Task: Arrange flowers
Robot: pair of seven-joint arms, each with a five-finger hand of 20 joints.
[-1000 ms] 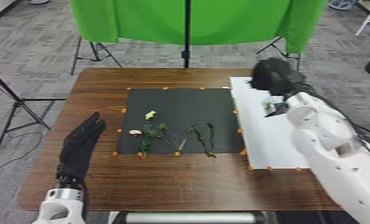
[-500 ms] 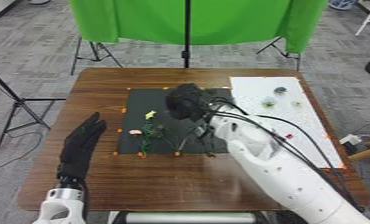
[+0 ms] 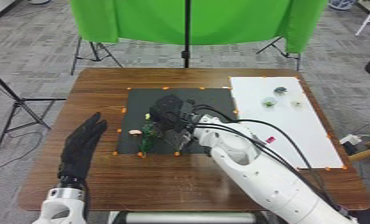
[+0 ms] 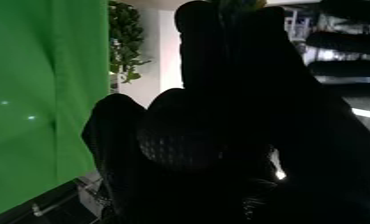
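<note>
The right hand (image 3: 169, 111) is over the black mat (image 3: 141, 100) beside green stems (image 3: 147, 141) (its grip, I can't tell); left hand (image 3: 77, 152), fingers straight, near the table's (image 3: 155, 185) left edge.

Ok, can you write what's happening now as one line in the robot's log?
right hand: over dark mat | left hand: left of mat, fingers straight | white sheet: small flowers on it

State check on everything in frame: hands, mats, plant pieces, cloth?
Left hand: open, at the table's left side.
Right hand: over the dark mat.
Dark mat: spread flat, partly covered.
White sheet: spread flat.
Green stem: lying on the dark mat.
Small plant pieces: lying on the white sheet.
Green cloth: hanging.
</note>
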